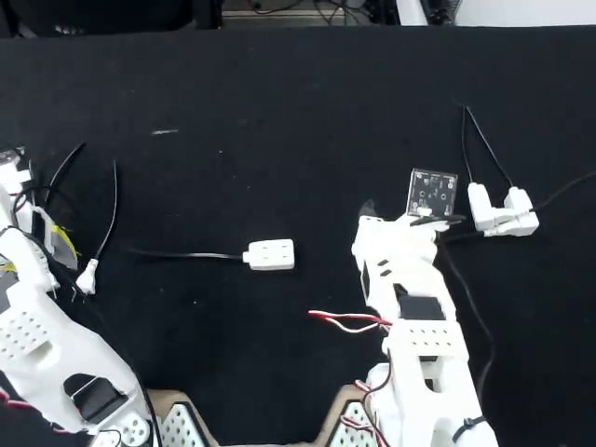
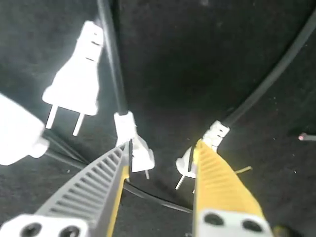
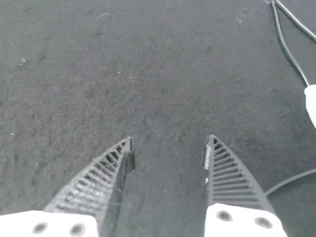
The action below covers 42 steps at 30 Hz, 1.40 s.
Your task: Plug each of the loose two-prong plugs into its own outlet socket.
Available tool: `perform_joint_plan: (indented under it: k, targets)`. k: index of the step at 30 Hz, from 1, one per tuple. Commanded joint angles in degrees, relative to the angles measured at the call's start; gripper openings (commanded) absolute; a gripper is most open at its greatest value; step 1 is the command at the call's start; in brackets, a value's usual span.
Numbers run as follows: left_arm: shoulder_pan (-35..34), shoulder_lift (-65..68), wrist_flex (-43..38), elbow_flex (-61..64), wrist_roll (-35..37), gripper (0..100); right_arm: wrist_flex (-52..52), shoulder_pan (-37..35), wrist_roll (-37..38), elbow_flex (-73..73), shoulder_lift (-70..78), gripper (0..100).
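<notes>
1. Plugs first: a loose plug (image 1: 87, 277) lies well left of the strip (image 1: 270, 254), on the left arm's side, its long axis roughly square to the strip's.
2. Left gripper (image 2: 163, 148) is partly open and holds nothing. A small plug (image 2: 138, 154) sits just beside its grey finger (image 2: 94, 182), prongs toward the wrist.
3. Right gripper (image 3: 169, 140), right of the strip, is partly open and empty, over bare cloth (image 3: 148, 59).
4. My judgement is that the left arm is nearer; it must close across a plug's body, then carry it right to the strip.

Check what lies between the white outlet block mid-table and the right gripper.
Nothing: in the high view the black tabletop between the outlet block and the right gripper is bare; the arm's red-and-white wires run off that line.
</notes>
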Motion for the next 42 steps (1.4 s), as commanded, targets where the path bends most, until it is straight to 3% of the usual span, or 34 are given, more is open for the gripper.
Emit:
perform_joint_plan:
  k: [1,10,17,20,24,36,42]
  targets:
    - [0.4,-0.3,-1.1,-3.1,-0.4,21,-1.3,-1.1,-0.4,-2.6,-2.0,21.9]
    - [-1.4,-0.2,-5.1,-2.2,-0.4,21,-1.3,-1.1,-0.4,-2.6,-2.0,21.9]
    - [-1.3,-0.3,-14.6,6.0,-0.1,21,-1.3,-1.1,-0.4,-2.6,-2.0,21.9]
    - [-1.0,-0.8,-15.1,8.2,0.0,20,-1.3,-1.1,-0.4,-2.6,-2.0,21.9]
    - [-0.4,-0.8,-11.9,8.0,0.1,2,-1.3,-1.1,-0.4,-2.6,-2.0,21.9]
    - [0.3,-9.9,4.3,-4.4,3.3,3,-1.4,-1.2,-0.4,-2.6,-2.0,21.9]
    - [10.2,-18.7,12.7,-5.6,4.9,3,-1.4,-1.2,-0.4,-2.6,-2.0,21.9]
